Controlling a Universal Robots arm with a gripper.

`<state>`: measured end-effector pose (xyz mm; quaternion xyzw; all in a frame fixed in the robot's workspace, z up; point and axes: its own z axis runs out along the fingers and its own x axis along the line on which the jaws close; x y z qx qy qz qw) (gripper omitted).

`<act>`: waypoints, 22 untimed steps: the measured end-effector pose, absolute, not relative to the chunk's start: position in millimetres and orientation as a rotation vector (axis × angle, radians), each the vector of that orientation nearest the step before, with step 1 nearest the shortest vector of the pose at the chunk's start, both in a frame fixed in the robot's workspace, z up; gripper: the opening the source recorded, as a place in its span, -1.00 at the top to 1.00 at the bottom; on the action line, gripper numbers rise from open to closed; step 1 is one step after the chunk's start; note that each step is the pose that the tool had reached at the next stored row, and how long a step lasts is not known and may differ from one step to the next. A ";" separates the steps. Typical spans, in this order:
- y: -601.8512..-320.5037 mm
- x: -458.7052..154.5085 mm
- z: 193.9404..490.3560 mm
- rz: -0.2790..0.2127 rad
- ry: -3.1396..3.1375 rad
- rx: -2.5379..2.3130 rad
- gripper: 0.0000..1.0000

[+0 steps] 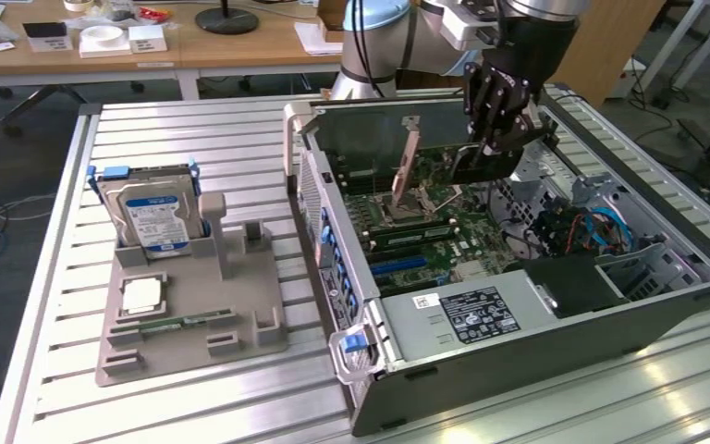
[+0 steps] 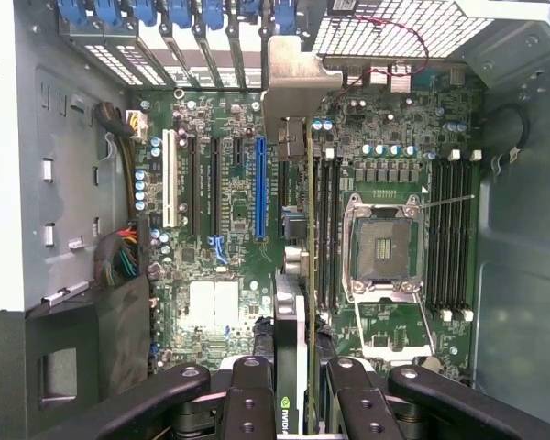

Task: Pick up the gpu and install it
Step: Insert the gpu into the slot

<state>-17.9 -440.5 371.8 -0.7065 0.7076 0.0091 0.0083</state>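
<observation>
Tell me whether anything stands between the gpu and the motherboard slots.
Nothing visible does. The end effector holds the gpu above the motherboard; the blue slot looks empty. The part directly under the card is hidden.

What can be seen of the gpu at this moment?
The gpu is a thin dark card with a black face, a green logo near the held end and a silver metal bracket at the far end. The tool is shut on it, with fingers on both flat sides. It hangs on edge above the motherboard in the open computer case. It does not touch a slot.
</observation>
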 end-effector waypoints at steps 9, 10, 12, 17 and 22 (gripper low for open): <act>-440.5 -17.8 369.4 0.028 2.211 -2.208 0.46; -440.5 -17.9 369.4 0.028 2.211 -2.208 0.46; -440.5 -17.9 369.4 0.028 2.211 -2.208 0.46; -441.2 -17.9 368.9 0.029 2.211 -2.208 0.46; -441.9 -17.9 366.7 0.028 2.211 -2.208 0.46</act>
